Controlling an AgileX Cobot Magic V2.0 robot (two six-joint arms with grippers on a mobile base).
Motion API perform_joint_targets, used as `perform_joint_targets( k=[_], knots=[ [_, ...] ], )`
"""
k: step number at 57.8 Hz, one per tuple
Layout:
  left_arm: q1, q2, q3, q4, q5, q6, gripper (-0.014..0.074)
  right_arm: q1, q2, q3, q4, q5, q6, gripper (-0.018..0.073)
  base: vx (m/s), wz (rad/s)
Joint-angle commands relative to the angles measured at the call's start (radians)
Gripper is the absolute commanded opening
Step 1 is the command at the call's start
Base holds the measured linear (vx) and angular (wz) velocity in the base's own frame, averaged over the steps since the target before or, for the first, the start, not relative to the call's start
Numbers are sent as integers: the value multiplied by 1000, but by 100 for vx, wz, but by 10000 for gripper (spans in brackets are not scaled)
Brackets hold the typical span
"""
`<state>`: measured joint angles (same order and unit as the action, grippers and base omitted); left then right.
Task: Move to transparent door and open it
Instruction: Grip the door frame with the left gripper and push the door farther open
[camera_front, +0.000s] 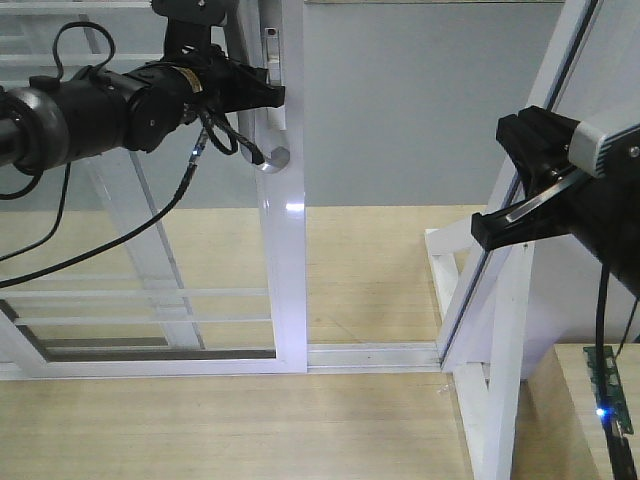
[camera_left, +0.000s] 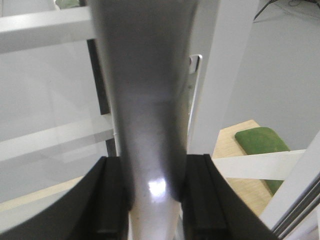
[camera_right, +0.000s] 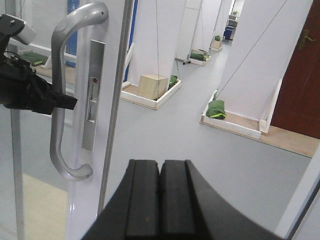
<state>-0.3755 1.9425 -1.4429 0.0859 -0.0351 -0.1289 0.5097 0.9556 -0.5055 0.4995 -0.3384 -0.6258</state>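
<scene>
- Two black claws are seen, one on each arm.
- The left claw (camera_left: 155, 200) is clamped on the one long, curved silver-grey pull handle (camera_front: 272, 152), with a black finger (camera_left: 107, 200) pressed against each side of it.
- The right claw (camera_right: 160, 165) is closed on nothing, its two flat pads brought together. It is held well apart from the handle, to the right of it.
- One tall transparent door (camera_front: 285, 250) of clear glass in a white frame is seen at the left of the front view. It stands upright in a silver floor track (camera_front: 370, 355), and the handle is fixed to its right stile.
- Two thin white horizontal bars (camera_front: 130, 295) are counted low across its glass.
- One narrow grey lock plate (camera_right: 93, 95) is set just beside the handle. A small red mark is carried on it, too small to be read.
- A second white-framed panel (camera_front: 545, 120) is seen slanting at the right of the front view.
- At least four green cushions (camera_right: 216, 109) are counted in the right wrist view.
- One pale wooden box (camera_right: 152, 86) is held inside a low white-rimmed tray (camera_right: 150, 102).
</scene>
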Motion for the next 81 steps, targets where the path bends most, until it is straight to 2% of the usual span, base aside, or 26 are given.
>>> perform_joint_targets(
  k=[1,28,50,62,70,81],
  knots=[
    [32,-99,-42,-14,-147,-8,-1,-4,-16,-30,-14,-79,-10,-6,0,0],
    [124,-142,-42,-13,-123,-7,0,-4,-16,-30,-14,-79,-10,-6,0,0],
    [207,-212,-42,-6,-51,-6,0,-4,-16,-30,-14,-77,-10,-6,0,0],
    [238,-278,-42,-3,49,60,0,-4,-16,-30,-14,-56,-10,-6,0,0],
    [238,-315,-42,-3,64,112,0,-4,-16,-30,-14,-57,-10,-6,0,0],
    [238,-357,-42,-5,164,116,0,-4,-16,-30,-14,-60,-10,-6,0,0]
  ],
)
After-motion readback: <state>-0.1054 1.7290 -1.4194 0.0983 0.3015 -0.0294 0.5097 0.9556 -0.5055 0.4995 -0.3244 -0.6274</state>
